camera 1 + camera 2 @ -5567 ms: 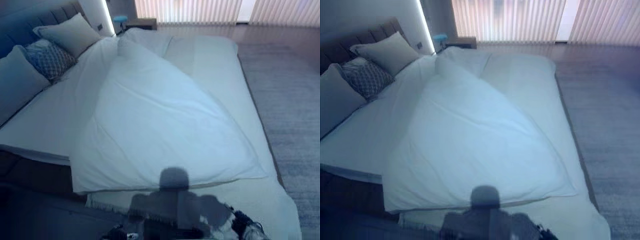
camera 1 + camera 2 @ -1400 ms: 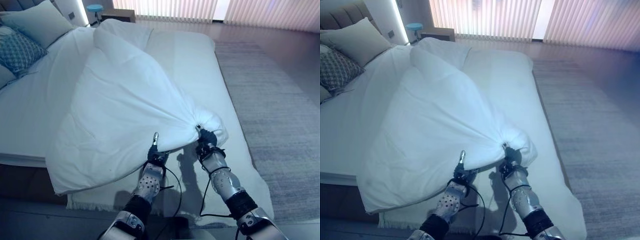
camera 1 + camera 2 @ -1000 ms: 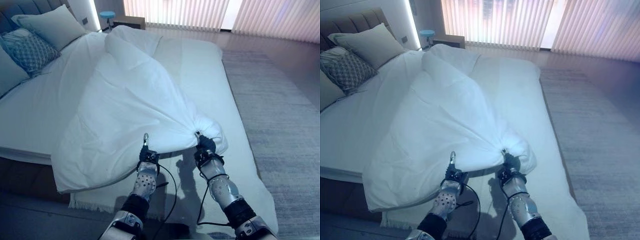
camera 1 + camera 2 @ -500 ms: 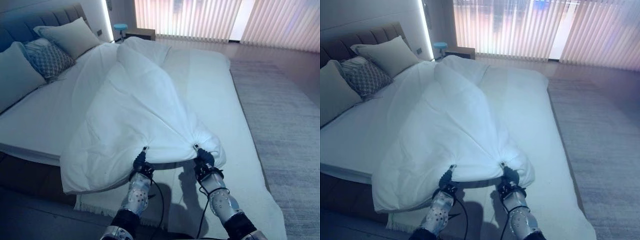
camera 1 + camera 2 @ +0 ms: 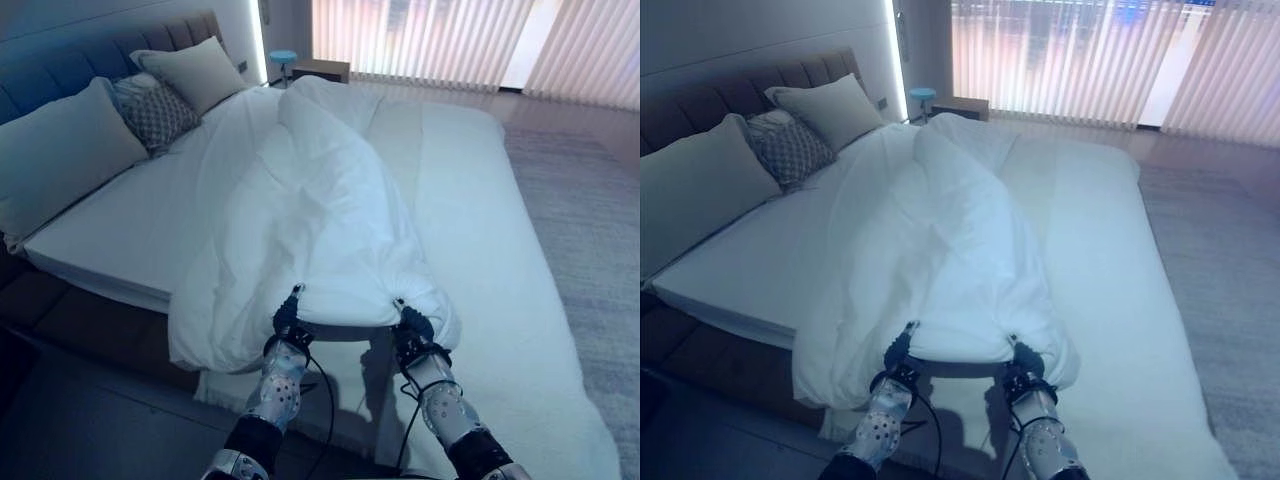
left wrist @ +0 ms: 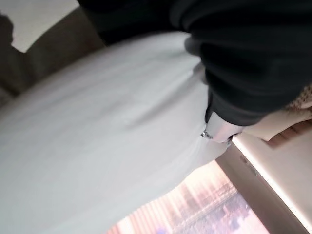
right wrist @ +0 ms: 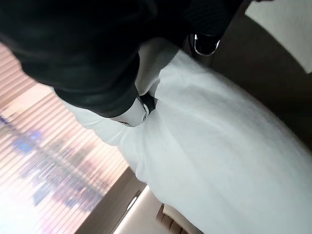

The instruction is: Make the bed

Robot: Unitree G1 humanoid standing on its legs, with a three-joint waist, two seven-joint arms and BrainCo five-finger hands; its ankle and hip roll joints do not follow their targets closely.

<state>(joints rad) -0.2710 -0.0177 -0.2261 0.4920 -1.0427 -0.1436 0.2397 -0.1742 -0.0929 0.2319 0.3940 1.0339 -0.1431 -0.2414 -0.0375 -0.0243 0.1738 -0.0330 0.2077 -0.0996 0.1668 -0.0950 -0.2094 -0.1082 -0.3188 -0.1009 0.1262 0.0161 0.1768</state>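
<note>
**Duvet gripped, bed not yet made**

Both hands, left hand (image 5: 284, 322) and right hand (image 5: 414, 327), have fingers closed on the near edge of the duvet (image 5: 310, 215). It lies bunched along the mattress (image 5: 480, 230); spreading remains. Pillows (image 5: 70, 150) sit at the headboard.

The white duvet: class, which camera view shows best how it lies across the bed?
The left eye view: the white duvet runs bunched from the bed's far side to the left hand and right hand gripping its near edge. The right eye view shows nearly the same. Both wrist views show white cloth up close, besides the arm and the window blinds.
</note>
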